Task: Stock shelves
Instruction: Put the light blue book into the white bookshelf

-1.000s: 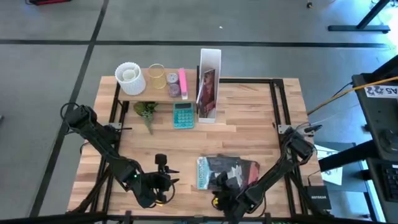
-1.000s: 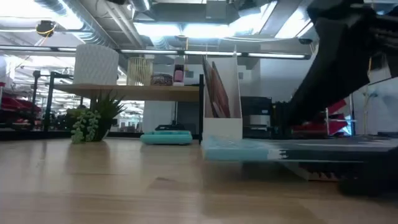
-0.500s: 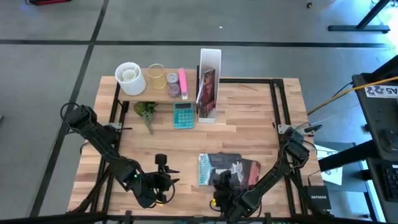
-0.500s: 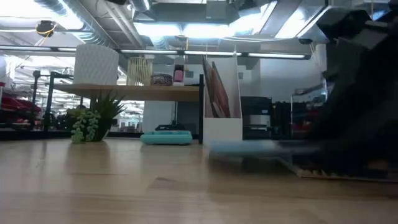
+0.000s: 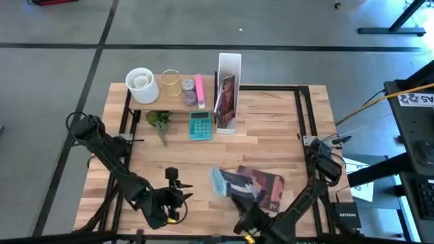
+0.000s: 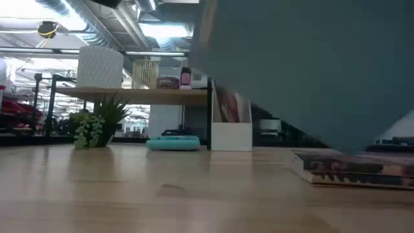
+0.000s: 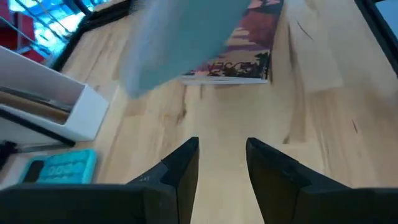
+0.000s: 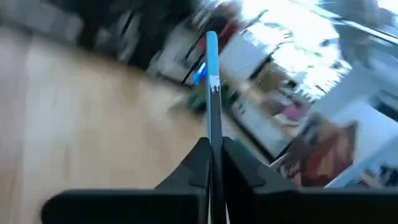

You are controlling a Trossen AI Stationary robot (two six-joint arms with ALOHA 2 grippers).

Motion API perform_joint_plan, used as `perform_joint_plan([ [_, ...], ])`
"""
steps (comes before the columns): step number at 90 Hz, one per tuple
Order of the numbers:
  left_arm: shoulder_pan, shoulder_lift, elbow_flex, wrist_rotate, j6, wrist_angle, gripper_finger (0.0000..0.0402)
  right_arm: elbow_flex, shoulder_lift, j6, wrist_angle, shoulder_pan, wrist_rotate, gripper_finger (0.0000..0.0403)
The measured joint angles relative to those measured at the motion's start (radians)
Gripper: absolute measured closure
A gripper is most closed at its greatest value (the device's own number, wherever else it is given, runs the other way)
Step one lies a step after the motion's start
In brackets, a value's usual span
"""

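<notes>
Teal-covered book (image 5: 218,181) is what we've got pinched edge-on in our right fingers (image 8: 200,163), tilted above the tabletop (image 5: 271,129), left fingers (image 7: 186,163) apart.

On the shelf (image 5: 166,99) stand a pot (image 5: 141,84) and a cup (image 5: 170,82); right of the shelf stands the file box (image 5: 227,91), before it lies a calculator (image 5: 199,125).
</notes>
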Motion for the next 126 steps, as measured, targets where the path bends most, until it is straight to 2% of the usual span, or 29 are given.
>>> perform_joint_plan([
  [6,-0.012,0.000,0.000,-0.024,-0.009,-0.014,0.0284,0.000,-0.008,0.244,-0.148,-0.030,-0.007,0.0401],
  [14,-0.020,0.000,0.000,-0.049,-0.004,-0.014,0.0284,-0.001,-0.009,0.370,-0.249,-0.086,-0.007,0.0401],
  [33,-0.020,0.000,0.000,-0.054,0.008,-0.016,0.0284,0.068,-0.053,0.371,-0.311,-0.229,-0.003,0.0401],
  [55,-0.020,0.000,0.000,-0.051,0.004,-0.016,0.0284,0.272,-0.067,0.310,-0.498,-0.331,0.000,0.0402],
  [60,-0.020,0.000,0.000,-0.049,0.004,-0.017,0.0284,0.315,-0.068,0.248,-0.498,-0.351,0.000,0.0402],
  [67,-0.020,0.000,0.000,-0.049,0.004,-0.016,0.0284,0.388,-0.067,0.056,-0.495,-0.377,-0.012,0.0402],
  [76,-0.020,0.000,0.000,-0.047,0.005,-0.017,0.0284,0.479,-0.069,-0.202,-0.440,-0.412,-0.094,0.0402],
  [88,-0.020,0.000,0.000,-0.046,0.005,-0.017,0.0284,0.558,-0.067,-0.409,-0.362,-0.436,-0.125,0.0402],
  [100,-0.022,0.000,0.000,-0.046,0.004,-0.017,0.0284,0.600,-0.068,-0.435,-0.402,-0.409,-0.011,0.0402],
  [108,-0.035,0.000,0.000,-0.077,0.003,-0.022,0.0284,0.611,-0.068,-0.400,-0.450,-0.374,-0.003,0.0402],
  [116,-0.053,0.000,0.000,-0.159,-0.022,-0.055,0.0284,0.612,-0.068,-0.389,-0.445,-0.330,-0.024,0.0402],
  [126,-0.075,0.000,0.000,-0.259,-0.058,-0.097,0.0284,0.608,-0.063,-0.406,-0.402,-0.266,-0.137,0.0402],
])
